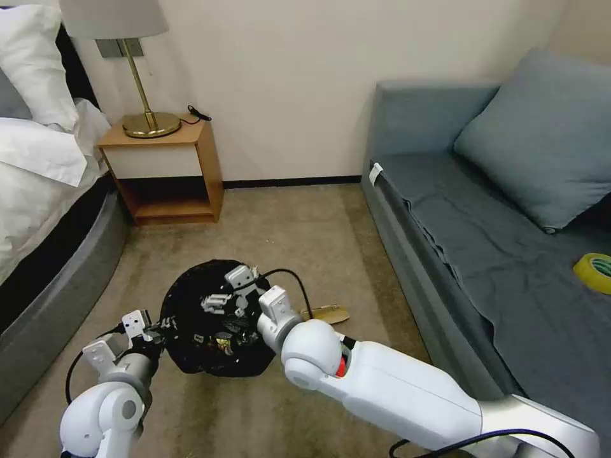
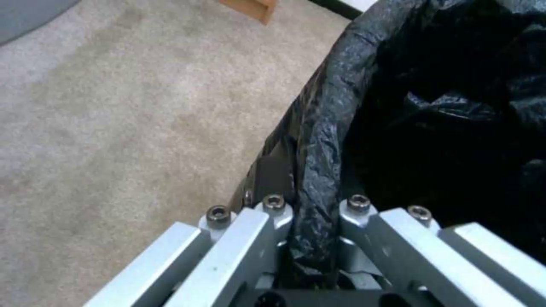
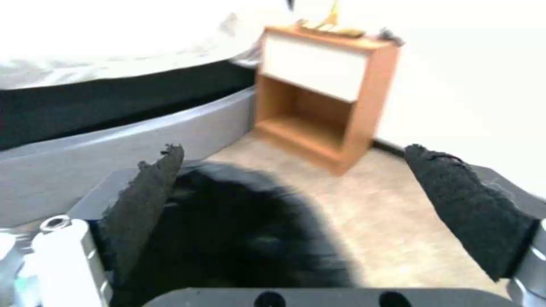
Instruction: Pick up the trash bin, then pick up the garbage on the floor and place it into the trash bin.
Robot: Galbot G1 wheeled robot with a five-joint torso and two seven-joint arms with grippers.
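- Trash bin (image 1: 213, 318): round, lined with a crinkled black bag, held over the carpeted floor (image 1: 286, 242) in front of me, between the bed (image 1: 44, 210) and the sofa (image 1: 496, 254).
- My left hand (image 2: 315, 221): clamped on the bin's rim at its left side, one finger outside the bag-covered edge and one inside.
- My right hand (image 1: 223, 299): over the bin's open mouth, fingers spread wide with nothing between them; the black pads (image 3: 472, 209) stand well apart in the right wrist view.
- Garbage, in the bin: a glint of yellow-brown wrapper (image 1: 223, 343) among the bag's folds; other pieces inside are too dark to name.
- Garbage, on the floor: a flat tan piece (image 1: 328, 313) lies on the carpet just right of the bin, near the sofa's base.
- Nightstand (image 1: 168, 172): against the wall beside the bed, carrying a brass lamp (image 1: 143, 95).
- Yellow tape roll (image 1: 595, 271): on the sofa seat at its right edge.
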